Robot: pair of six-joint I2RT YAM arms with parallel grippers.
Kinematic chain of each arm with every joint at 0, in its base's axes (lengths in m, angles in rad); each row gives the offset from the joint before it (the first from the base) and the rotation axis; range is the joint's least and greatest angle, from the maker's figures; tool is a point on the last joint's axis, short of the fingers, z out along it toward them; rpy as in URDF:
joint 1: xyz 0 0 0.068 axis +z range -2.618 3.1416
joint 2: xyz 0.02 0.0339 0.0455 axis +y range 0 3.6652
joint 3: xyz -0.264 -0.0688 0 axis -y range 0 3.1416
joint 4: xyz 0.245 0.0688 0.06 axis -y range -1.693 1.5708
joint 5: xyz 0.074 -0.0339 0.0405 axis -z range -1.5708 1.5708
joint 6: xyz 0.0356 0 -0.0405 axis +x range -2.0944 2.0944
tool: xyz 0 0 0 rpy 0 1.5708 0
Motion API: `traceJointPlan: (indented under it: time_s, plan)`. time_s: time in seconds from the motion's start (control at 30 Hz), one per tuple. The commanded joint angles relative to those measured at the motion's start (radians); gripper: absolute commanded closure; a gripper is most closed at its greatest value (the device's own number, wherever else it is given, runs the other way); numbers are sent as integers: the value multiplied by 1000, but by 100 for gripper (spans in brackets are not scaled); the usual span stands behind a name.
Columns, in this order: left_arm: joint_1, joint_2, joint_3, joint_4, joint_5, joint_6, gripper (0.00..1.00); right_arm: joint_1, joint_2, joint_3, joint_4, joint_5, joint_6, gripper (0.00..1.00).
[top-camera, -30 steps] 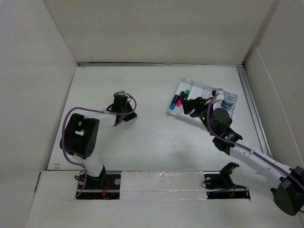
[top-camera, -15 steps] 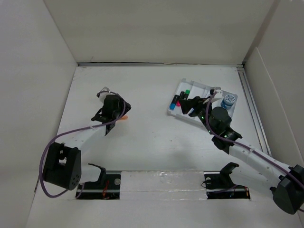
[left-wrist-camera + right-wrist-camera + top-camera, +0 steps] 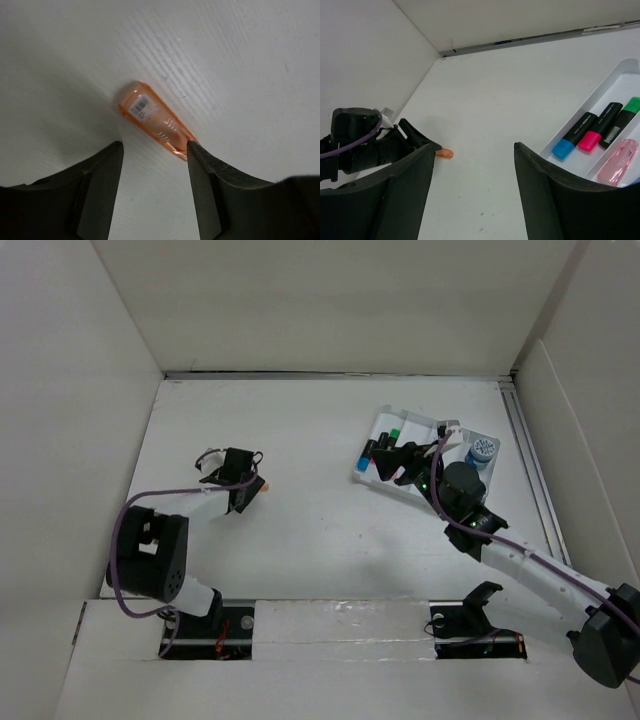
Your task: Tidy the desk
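White and matte, the surface fills the floor of the walled box and carries everything else. Left of its middle lies a clear orange plastic piece, flat on its side, with a small barcode label near its broad rounded end. The left pincer hangs low over it with its fingers spread, one on each side of the piece's narrow end. The right-hand finger seems to touch that end, though the wrist view is too close to be sure. Nothing is pinched.

Toward the far right of the surface sits a white tray. In one long compartment three markers lie side by side: a blue-capped marker, a pink-capped marker and a green-capped marker. In the next compartment lies a clear pink plastic piece. A blue and white round item rests at the tray's right end. The right pincer hovers over the tray's near-left part, fingers spread and empty, facing the left arm.
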Motion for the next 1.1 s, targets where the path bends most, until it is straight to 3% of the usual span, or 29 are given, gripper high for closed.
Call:
traceJointPlan:
  time_s: [0.0,0.33,0.57,0.67,0.97,1.07]
  plan:
    - [41,51,46,-27,-2,-13,50,-2,3,50,24,-31,-9,30]
    - [53,145,120,-45,-66,-7,50,-2,36,59,29,-45,-9,30]
    - [53,217,193,-59,-77,59,58,-2,33,61,29,-45,-9,30]
    - [53,217,184,-10,-13,123,62,-2,26,58,29,-45,-7,30]
    - [-4,301,298,-83,-52,218,62,-2,2,53,24,-36,-10,30]
    - [-28,306,304,-82,-96,233,66,-2,-6,54,20,-36,-10,30]
